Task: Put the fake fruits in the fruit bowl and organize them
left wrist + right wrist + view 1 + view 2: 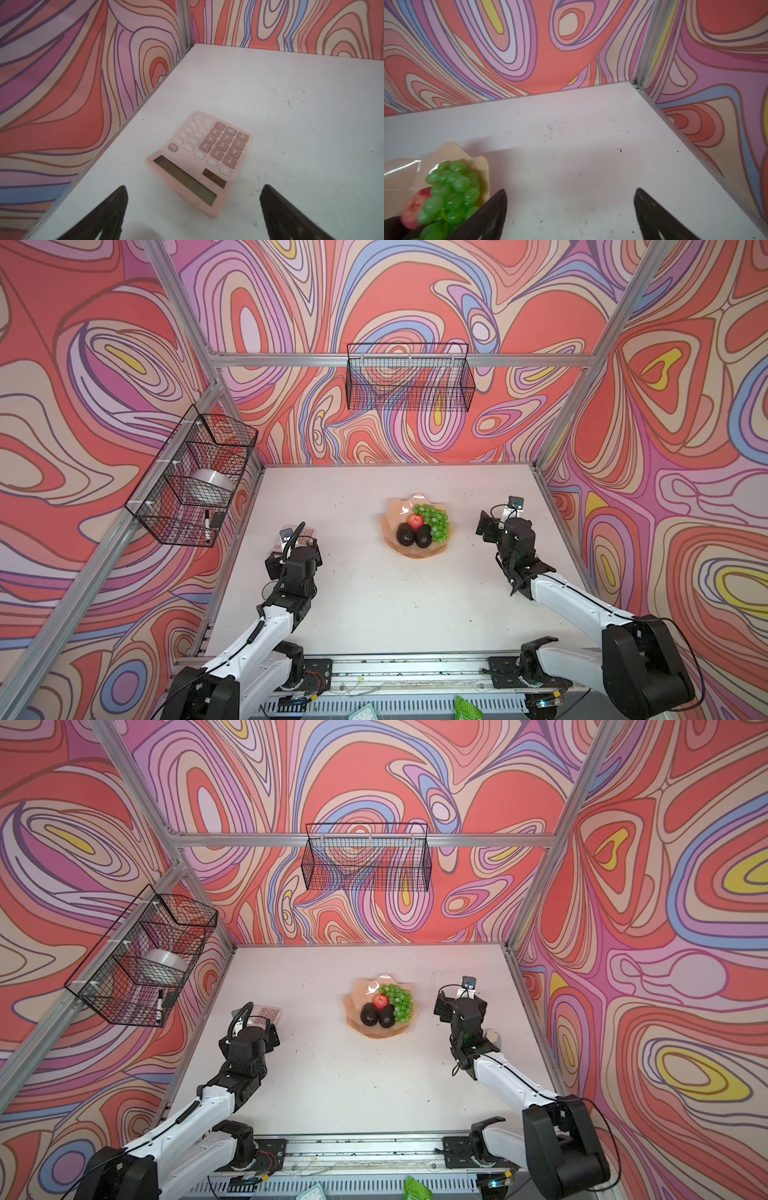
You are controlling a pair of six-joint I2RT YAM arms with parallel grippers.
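Observation:
The peach-pink fruit bowl (394, 511) (360, 987) stands near the table's middle in both top views. In it lie a red apple (415, 521), two dark avocados (404, 534) (423, 536) and green grapes (437, 521). My right gripper (484, 526) (571, 189) is open and empty over bare table, just right of the bowl. In the right wrist view the grapes (452, 187), the apple (415, 205) and the bowl's rim (452, 149) lie beside one finger. My left gripper (194, 186) is open and empty at the left, over a calculator's near end.
A pink calculator (306, 532) (207, 153) lies by the left wall. A black wire basket (409, 379) hangs on the back wall. Another basket (195, 481) on the left wall holds a tape roll and a marker. Patterned walls close in three sides.

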